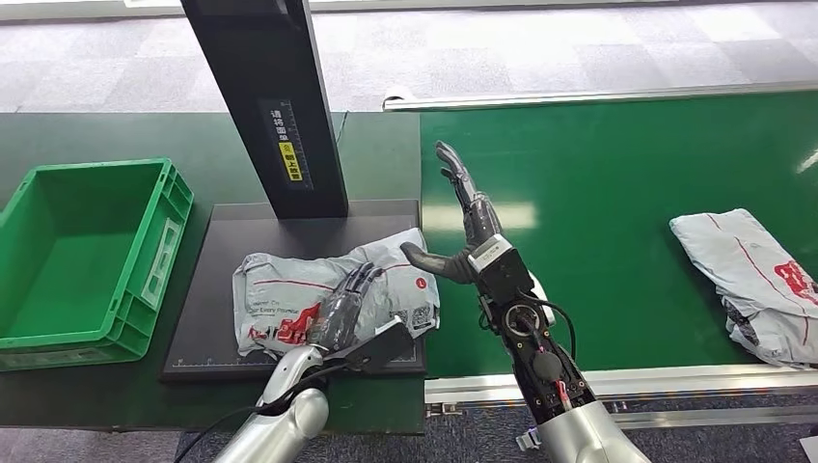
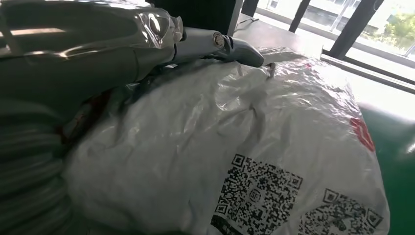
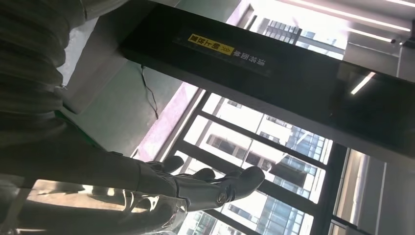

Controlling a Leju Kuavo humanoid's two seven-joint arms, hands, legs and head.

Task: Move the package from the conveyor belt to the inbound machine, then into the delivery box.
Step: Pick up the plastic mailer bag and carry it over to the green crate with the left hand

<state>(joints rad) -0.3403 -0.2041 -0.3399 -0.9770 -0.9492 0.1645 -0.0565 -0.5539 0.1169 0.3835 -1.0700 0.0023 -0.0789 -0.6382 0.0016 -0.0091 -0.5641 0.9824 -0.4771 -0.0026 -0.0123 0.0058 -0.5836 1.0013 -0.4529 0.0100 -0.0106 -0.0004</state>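
Note:
A grey plastic mail package [image 1: 280, 289] with red print lies crumpled on the black platform [image 1: 222, 241] of the inbound machine. My left hand [image 1: 342, 309] rests flat on top of it with its fingers stretched out. Close up, the package [image 2: 220, 127] shows two QR codes [image 2: 257, 191], and my left hand's fingers [image 2: 205, 41] lie along its upper side. My right hand [image 1: 463, 227] is raised beside the package's right end, over the edge of the green conveyor belt [image 1: 598, 193], fingers spread and holding nothing. Seen from the wrist, the right hand [image 3: 195, 188] is in free air.
The machine's black mast [image 1: 275, 96] rises at the back of the platform. A green crate [image 1: 154, 270] stands left of the platform. A second grey package [image 1: 752, 280] lies on the belt at the far right. The belt's metal front rail [image 1: 675, 381] runs along the near edge.

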